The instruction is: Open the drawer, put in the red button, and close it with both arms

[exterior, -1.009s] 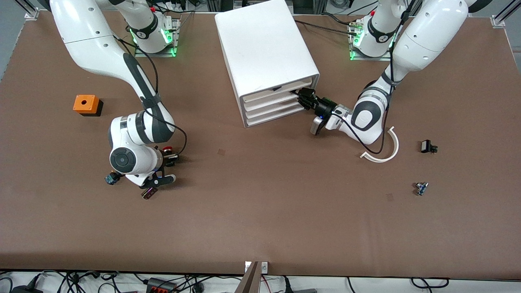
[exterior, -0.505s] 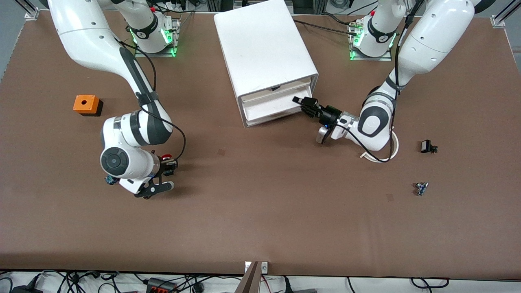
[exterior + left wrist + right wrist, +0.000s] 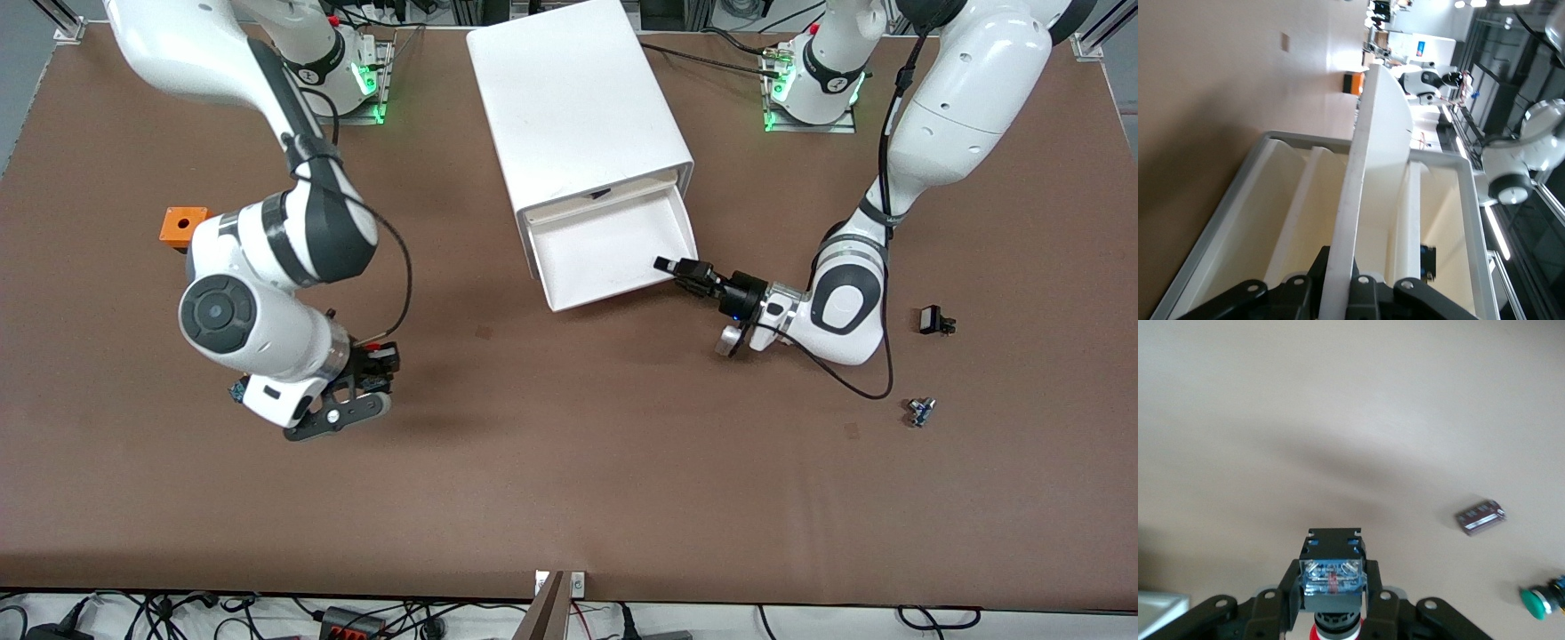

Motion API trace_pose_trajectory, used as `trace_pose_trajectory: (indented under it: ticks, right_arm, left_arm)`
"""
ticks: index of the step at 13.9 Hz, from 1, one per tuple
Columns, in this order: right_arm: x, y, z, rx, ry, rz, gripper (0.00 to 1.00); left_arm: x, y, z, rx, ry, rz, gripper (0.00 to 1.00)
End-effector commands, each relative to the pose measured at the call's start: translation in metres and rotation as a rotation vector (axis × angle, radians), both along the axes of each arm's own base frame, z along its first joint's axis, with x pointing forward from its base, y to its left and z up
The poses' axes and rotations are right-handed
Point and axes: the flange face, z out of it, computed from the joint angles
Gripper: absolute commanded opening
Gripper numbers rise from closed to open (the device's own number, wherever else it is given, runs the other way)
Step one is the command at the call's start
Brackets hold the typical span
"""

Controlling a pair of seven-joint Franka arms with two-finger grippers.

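Drawer [image 3: 613,253]: second front from the top of the white cabinet [image 3: 578,98], which stands at the middle of the tabletop's [image 3: 569,498] edge along the robots' bases. You see it pulled well out, its tray bare.

Left pincer [image 3: 665,264]: clenched on the drawer's front lip at the corner toward the left arm's end; the left wrist view shows the fingers [image 3: 1358,290] either side of the thin white wall.

Red button [image 3: 1333,587]: gripped in the right pincer [image 3: 378,356], lifted over the tabletop toward the right arm's end, well apart from the drawer. The right wrist view shows the blue base up between the fingers and the red cap below.

Other items: orange box [image 3: 180,224], partly hidden by the right arm; green button [image 3: 1538,601] and a small dark module [image 3: 1481,516] on the tabletop under the right arm.

Step in hand, by my reading: opening is about done and the button is ready to carry.

Next move: you need the right arm to bring the button across over the open tray and release it there, while the left pincer lets go of the drawer.
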Motion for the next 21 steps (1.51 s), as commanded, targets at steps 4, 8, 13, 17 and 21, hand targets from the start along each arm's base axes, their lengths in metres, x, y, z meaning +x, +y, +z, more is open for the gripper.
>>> trace_pose_trajectory:
  ticks: [4, 8, 13, 17, 21]
  right_arm:
    - [-0.034, 0.084, 0.033, 0.055, -0.002, 0.049, 0.00]
    - [-0.079, 0.170, 0.060, 0.078, -0.052, 0.043, 0.00]
    - [-0.107, 0.226, 0.053, 0.116, -0.101, 0.021, 0.00]
    - [-0.131, 0.269, 0.028, 0.140, -0.103, 0.007, 0.00]
    - [-0.147, 0.290, 0.003, 0.128, -0.071, -0.025, 0.00]
  left_arm:
    - [0.053, 0.031, 0.029, 0.084, -0.015, 0.035, 1.00]
    - [0.105, 0.068, 0.086, 0.364, -0.004, 0.008, 1.00]
    - [0.126, 0.133, 0.104, 0.921, -0.037, -0.075, 1.00]
    - [0.126, 0.164, 0.113, 1.181, 0.056, -0.001, 1.00]
    - [0.138, 0.185, 0.109, 1.407, -0.095, -0.022, 1.00]
